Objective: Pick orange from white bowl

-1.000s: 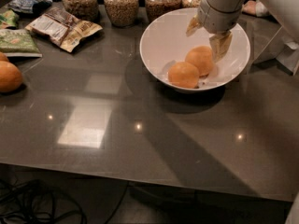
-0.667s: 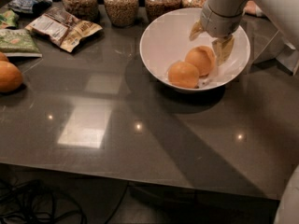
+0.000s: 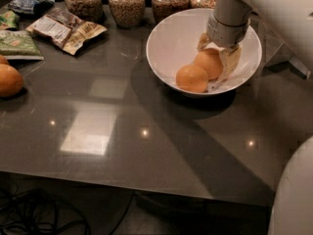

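The white bowl (image 3: 171, 43) stands at the back right of the dark table. Two orange fruits lie in it. The paler orange (image 3: 207, 62) lies further back. A deeper-orange fruit (image 3: 191, 78) touches it at the front left. My gripper (image 3: 215, 58) reaches down into the bowl from the upper right and sits right at the paler orange, covering its top and right side. The orange rests on the bowl's bottom.
Another orange fruit (image 3: 9, 80) lies at the table's left edge. Several jars (image 3: 126, 5) of grains stand behind the bowl. Snack packets (image 3: 66, 29) and a green packet (image 3: 17, 44) lie at the back left. The table's front edge runs along the bottom.
The arm has moved lower into the bowl. Both fruits lie where they were.
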Controlling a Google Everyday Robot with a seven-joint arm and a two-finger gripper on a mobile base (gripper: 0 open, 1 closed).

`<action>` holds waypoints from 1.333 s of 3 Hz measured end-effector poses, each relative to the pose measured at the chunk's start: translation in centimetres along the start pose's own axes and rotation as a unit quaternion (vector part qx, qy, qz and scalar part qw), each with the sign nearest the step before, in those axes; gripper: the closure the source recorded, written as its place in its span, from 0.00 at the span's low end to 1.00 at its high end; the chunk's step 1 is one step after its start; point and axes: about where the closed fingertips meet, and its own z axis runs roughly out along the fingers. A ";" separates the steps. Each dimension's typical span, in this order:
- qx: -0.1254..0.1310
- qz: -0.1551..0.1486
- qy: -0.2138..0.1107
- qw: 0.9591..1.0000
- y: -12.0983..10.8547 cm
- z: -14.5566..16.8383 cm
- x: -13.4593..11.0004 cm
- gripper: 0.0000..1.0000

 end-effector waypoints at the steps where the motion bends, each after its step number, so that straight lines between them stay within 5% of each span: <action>1: -0.004 -0.003 -0.011 1.000 -0.5 1.0 -0.6 0.33; 2: -0.006 -0.009 -0.020 1.000 -1.1 1.7 -1.2 0.43; 4: 0.000 -0.006 -0.028 1.000 -0.9 1.9 -0.8 0.86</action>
